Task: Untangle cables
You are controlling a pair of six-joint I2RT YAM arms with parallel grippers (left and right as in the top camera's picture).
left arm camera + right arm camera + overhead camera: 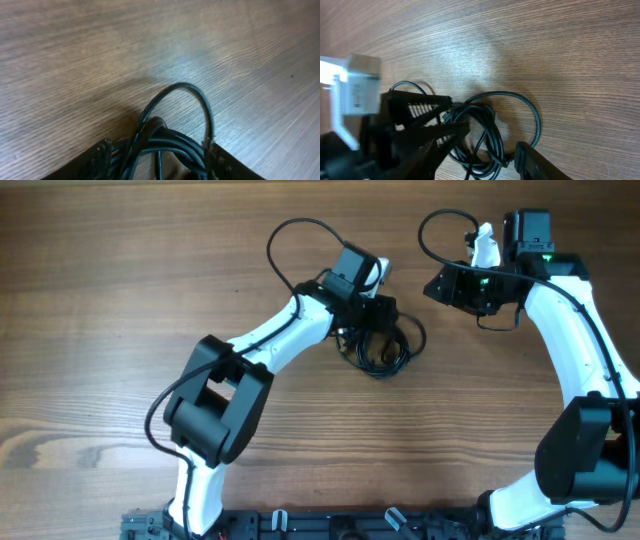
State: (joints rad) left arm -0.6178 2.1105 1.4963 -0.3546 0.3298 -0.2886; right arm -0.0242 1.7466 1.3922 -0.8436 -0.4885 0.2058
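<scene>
The cables [386, 350] lie as one knotted black bunch in the middle of the table, with loops sticking out to the right. My left gripper [377, 330] is down over the bunch, open. In the left wrist view its fingers [100, 159] stand on either side of the cables [170, 142], and one loop arches forward past them. My right gripper [434, 286] hovers up and to the right of the bunch, open and holding nothing. In the right wrist view the cables [487, 125] show beyond its parted jaws [490, 142].
Thicker black arm wires loop over the table above the left wrist [298, 240] and the right wrist [440, 225]. The left arm's white camera block [355, 90] fills the left side of the right wrist view. Bare wooden table [120, 290] lies to the left.
</scene>
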